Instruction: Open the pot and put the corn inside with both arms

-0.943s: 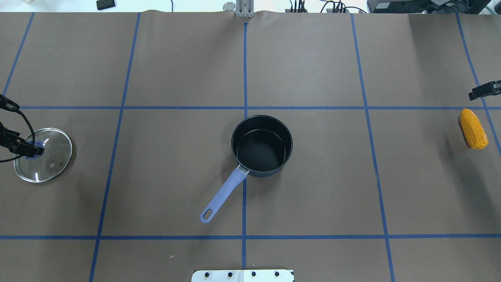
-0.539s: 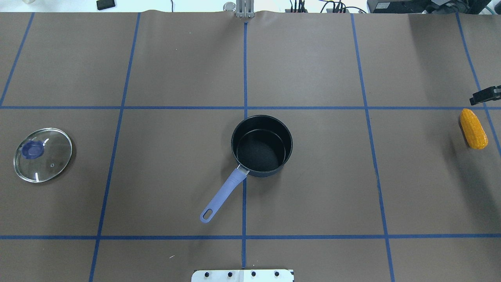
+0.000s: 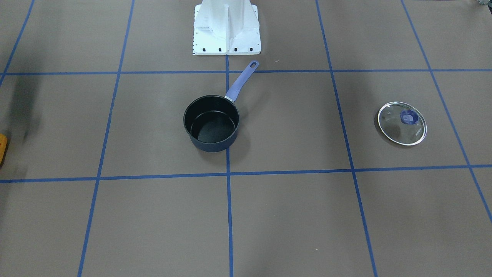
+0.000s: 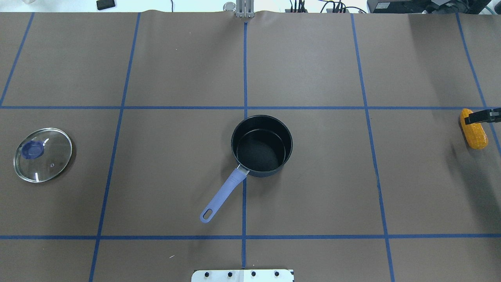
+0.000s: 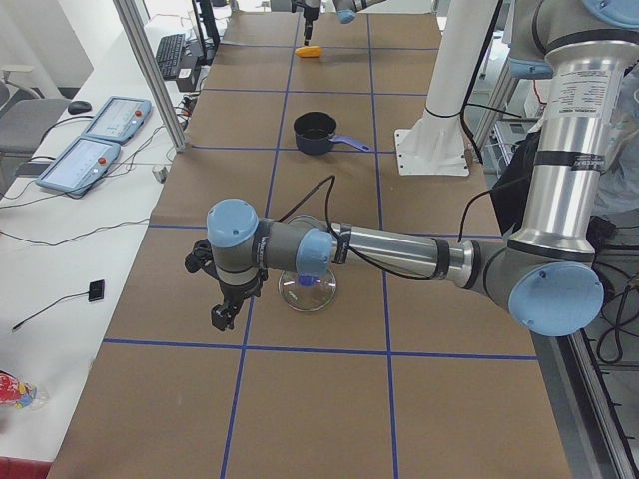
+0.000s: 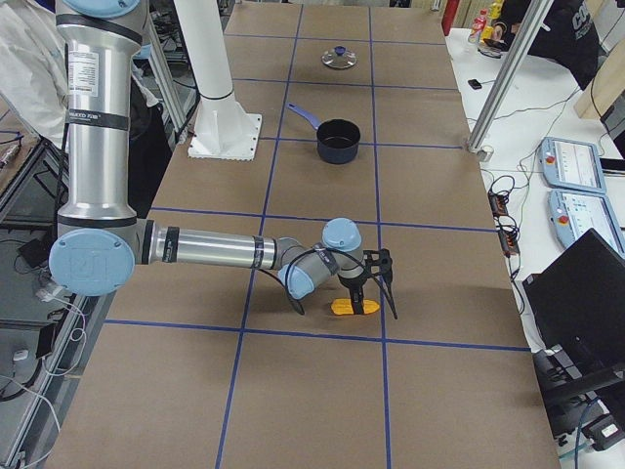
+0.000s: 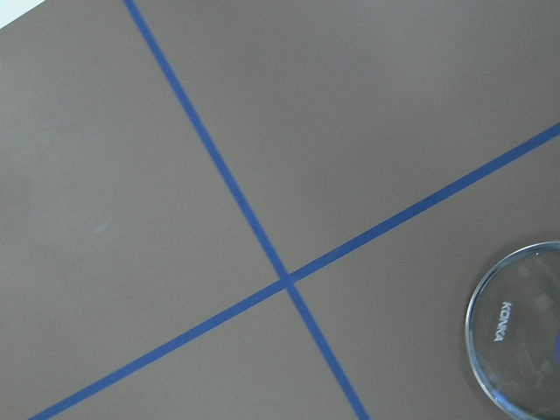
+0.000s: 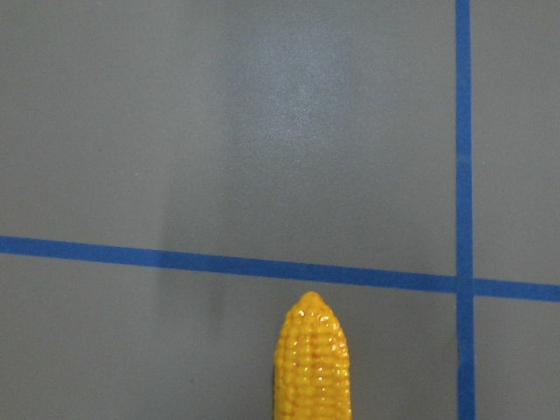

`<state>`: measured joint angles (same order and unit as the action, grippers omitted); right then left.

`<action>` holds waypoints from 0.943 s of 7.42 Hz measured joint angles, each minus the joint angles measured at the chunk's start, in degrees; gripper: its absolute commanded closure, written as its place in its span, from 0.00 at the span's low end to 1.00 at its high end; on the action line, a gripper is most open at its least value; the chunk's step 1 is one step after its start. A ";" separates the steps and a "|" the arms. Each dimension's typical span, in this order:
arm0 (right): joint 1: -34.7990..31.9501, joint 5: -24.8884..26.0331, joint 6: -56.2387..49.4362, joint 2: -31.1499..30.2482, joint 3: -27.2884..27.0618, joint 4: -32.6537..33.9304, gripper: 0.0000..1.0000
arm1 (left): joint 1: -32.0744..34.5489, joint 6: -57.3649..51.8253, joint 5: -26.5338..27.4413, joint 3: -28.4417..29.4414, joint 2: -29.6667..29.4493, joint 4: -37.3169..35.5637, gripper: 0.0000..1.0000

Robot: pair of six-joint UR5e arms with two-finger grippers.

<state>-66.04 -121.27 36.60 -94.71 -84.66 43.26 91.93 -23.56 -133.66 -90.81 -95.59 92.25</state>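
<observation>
Tabletop (image 4: 313, 176): right end effector (image 6: 377, 305) reached corn (image 4: 474, 135).

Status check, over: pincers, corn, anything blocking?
Right pincer open, low over corn. Left pincer raised clear of lid, open. Pot uncovered, empty; nothing between it and corn.

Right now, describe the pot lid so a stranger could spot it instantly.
On the brown table with its blue tape grid, find the dark pot in the middle, then look far towards the robot's left. The lid lies flat there, alone in its square: a clear glass disc with a blue knob, unlike the opaque pot.
</observation>
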 measured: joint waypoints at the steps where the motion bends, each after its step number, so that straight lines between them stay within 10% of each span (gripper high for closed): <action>1: 2.17 2.40 1.60 -0.48 1.39 -3.89 0.00 | 0.50 -0.08 -0.17 0.42 0.14 0.23 0.02; 2: 3.27 4.01 2.05 -0.70 3.01 -6.58 0.19 | 0.69 -0.07 -0.22 0.54 0.19 0.33 0.02; 4: 3.95 6.29 1.98 -0.84 5.45 -8.40 1.00 | 0.76 -0.08 -0.28 0.58 0.22 0.41 0.02; 7: 4.06 5.17 2.22 0.41 5.42 -8.05 1.00 | 0.71 0.05 -0.29 0.78 0.23 0.46 0.02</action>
<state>-61.99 -116.10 38.82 -94.30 -79.23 35.21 92.64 -23.51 -133.94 -90.03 -95.36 92.70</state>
